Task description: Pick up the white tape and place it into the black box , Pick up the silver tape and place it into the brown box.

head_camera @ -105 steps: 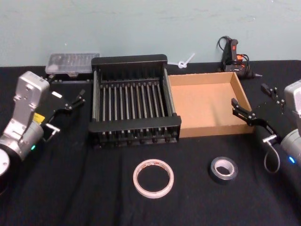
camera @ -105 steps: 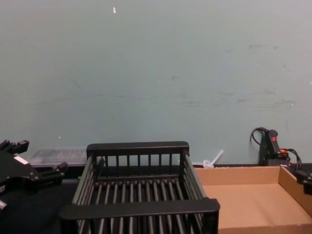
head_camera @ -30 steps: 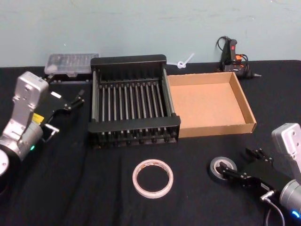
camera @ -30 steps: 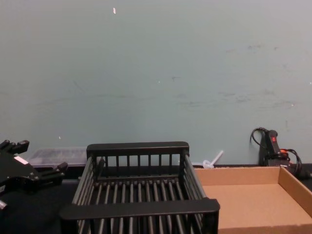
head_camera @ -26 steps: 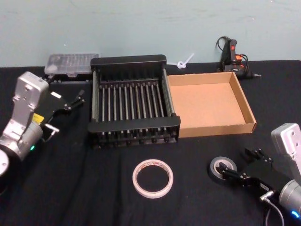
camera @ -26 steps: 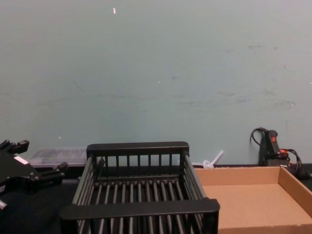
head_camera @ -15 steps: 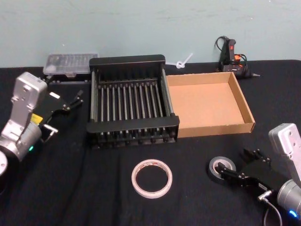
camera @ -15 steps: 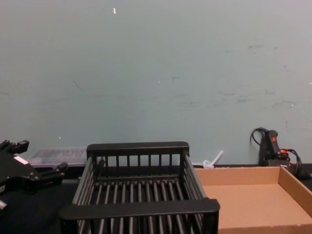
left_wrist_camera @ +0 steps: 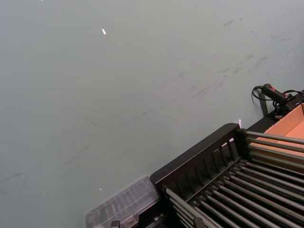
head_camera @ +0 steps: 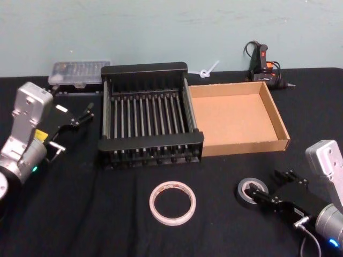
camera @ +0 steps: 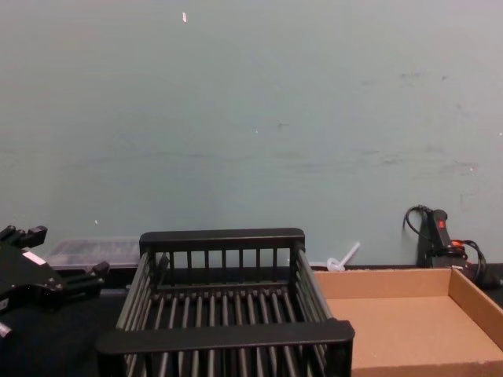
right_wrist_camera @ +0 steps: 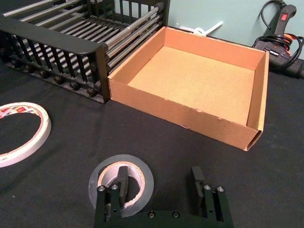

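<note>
The silver tape (head_camera: 250, 191) lies flat on the black cloth, in front of the brown box (head_camera: 244, 144). My right gripper (head_camera: 266, 185) is down at it and open. In the right wrist view one finger (right_wrist_camera: 122, 178) sits inside the hole of the silver tape (right_wrist_camera: 142, 173) and the other finger (right_wrist_camera: 197, 176) stands outside the roll. The white tape (head_camera: 172, 202) lies flat in front of the black box (head_camera: 144, 70). The brown box touches the black box on its right. My left gripper (head_camera: 81, 114) hangs open, left of the black box.
A clear plastic case (head_camera: 80, 72) lies at the back left beside the black box. A glue gun with its cable (head_camera: 262, 61) and a white tie (head_camera: 209, 69) lie at the back, behind the brown box. The table's near middle holds just the two tapes.
Over 3.5 s my right gripper came down from beside the brown box to the silver tape. In the last second it hardly moved. The left arm stayed put.
</note>
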You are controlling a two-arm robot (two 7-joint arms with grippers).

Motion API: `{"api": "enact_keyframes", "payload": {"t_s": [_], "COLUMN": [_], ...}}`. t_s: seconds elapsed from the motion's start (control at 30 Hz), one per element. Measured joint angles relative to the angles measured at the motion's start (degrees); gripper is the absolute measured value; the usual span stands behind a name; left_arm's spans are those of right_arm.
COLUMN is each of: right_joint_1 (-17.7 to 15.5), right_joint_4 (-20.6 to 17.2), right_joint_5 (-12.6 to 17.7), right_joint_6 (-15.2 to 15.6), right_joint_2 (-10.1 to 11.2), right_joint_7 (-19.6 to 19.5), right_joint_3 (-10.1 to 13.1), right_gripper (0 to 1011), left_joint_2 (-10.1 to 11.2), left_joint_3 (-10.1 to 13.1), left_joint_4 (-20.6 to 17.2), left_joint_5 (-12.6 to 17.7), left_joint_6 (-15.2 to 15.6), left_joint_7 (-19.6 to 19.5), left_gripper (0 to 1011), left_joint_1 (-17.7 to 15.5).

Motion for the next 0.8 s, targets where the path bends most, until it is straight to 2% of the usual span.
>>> {"api": "enact_keyframes", "payload": {"t_s": [0.03, 0.13, 0.17, 0.27, 0.43, 0.47, 0.53, 0.63, 0.67, 0.8], "right_joint_1": [0.00, 0.00, 0.00, 0.00, 0.00, 0.00, 0.00, 0.00, 0.00, 0.00], "right_joint_4": [-0.01, -0.03, -0.04, -0.05, -0.07, -0.07, -0.07, -0.07, -0.07, -0.07], "right_joint_5": [0.02, 0.04, 0.05, 0.07, 0.10, 0.10, 0.11, 0.14, 0.15, 0.16], "right_joint_6": [0.00, -0.01, -0.01, -0.02, -0.04, -0.04, -0.05, -0.06, -0.07, -0.09], "right_joint_2": [0.01, 0.02, 0.03, 0.04, 0.07, 0.07, 0.08, 0.09, 0.09, 0.09], "right_joint_7": [0.00, -0.01, -0.02, -0.02, -0.03, -0.03, -0.04, -0.05, -0.06, -0.07], "right_joint_3": [-0.01, -0.03, -0.03, -0.04, -0.04, -0.04, -0.04, -0.04, -0.04, -0.04], "right_gripper": [834, 786, 720, 648, 457, 457, 358, 300, 243, 145], "left_joint_2": [0.00, 0.00, 0.00, 0.00, 0.00, 0.00, 0.00, 0.00, 0.00, 0.00], "left_joint_3": [0.00, 0.00, 0.00, 0.00, 0.00, 0.00, 0.00, 0.00, 0.00, 0.00], "left_joint_4": [0.00, 0.00, 0.00, 0.00, 0.00, 0.00, 0.00, 0.00, 0.00, 0.00], "left_joint_5": [0.00, 0.00, 0.00, 0.00, 0.00, 0.00, 0.00, 0.00, 0.00, 0.00], "left_joint_6": [0.00, 0.00, 0.00, 0.00, 0.00, 0.00, 0.00, 0.00, 0.00, 0.00], "left_joint_7": [0.00, 0.00, 0.00, 0.00, 0.00, 0.00, 0.00, 0.00, 0.00, 0.00], "left_gripper": [1001, 1001, 1001, 1001, 1001, 1001, 1001, 1001, 1001, 1001], "left_joint_1": [0.00, 0.00, 0.00, 0.00, 0.00, 0.00, 0.00, 0.00, 0.00, 0.00]}}
